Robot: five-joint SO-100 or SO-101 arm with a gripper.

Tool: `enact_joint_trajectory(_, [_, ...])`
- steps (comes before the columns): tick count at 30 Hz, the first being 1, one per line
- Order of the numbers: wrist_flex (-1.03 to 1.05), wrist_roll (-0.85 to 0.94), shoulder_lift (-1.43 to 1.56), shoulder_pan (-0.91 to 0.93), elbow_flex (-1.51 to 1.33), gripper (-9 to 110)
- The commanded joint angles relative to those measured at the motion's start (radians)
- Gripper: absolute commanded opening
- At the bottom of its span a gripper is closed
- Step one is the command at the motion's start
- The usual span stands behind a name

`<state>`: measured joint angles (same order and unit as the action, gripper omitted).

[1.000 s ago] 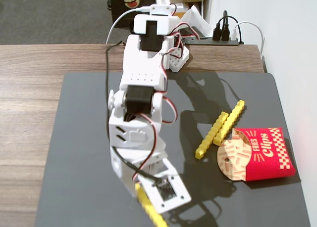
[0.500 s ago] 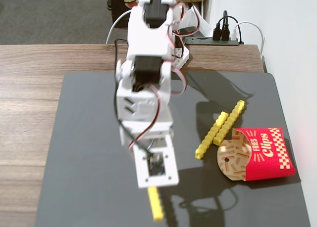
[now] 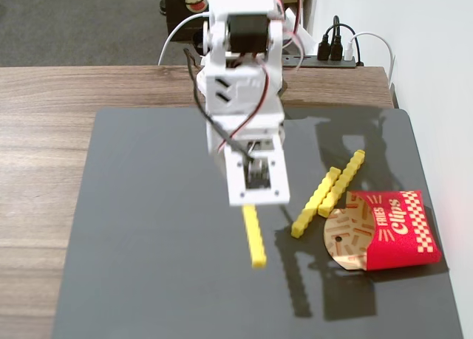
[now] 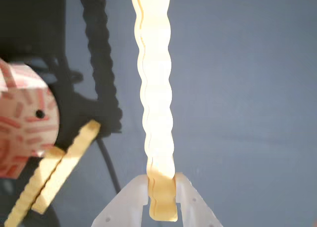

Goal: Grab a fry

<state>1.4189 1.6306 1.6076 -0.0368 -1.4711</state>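
My white gripper (image 3: 252,203) is shut on one end of the fry (image 3: 255,235), a slim yellow studded bar that hangs from the jaws above the dark mat. In the wrist view the fry (image 4: 156,88) runs up the middle of the frame, clamped between my two white fingers, with the gripper (image 4: 162,197) at the bottom edge. Its shadow lies on the mat to its left.
Two similar yellow bars (image 3: 329,192) lie side by side on the dark mat (image 3: 148,228), right of the gripper in the fixed view, touching the red-and-tan fries carton (image 3: 384,230). In the wrist view these bars (image 4: 54,172) and the carton (image 4: 25,118) sit at the left. A wooden table (image 3: 44,169) lies under the mat.
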Motion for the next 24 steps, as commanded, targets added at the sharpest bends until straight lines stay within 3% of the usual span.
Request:
enact_joint_trajectory(1, [0.002,-0.023,0.13,-0.012,-0.048,1])
enact_joint_trajectory(24, [0.106,-0.074,0.308,-0.043,-0.133,1])
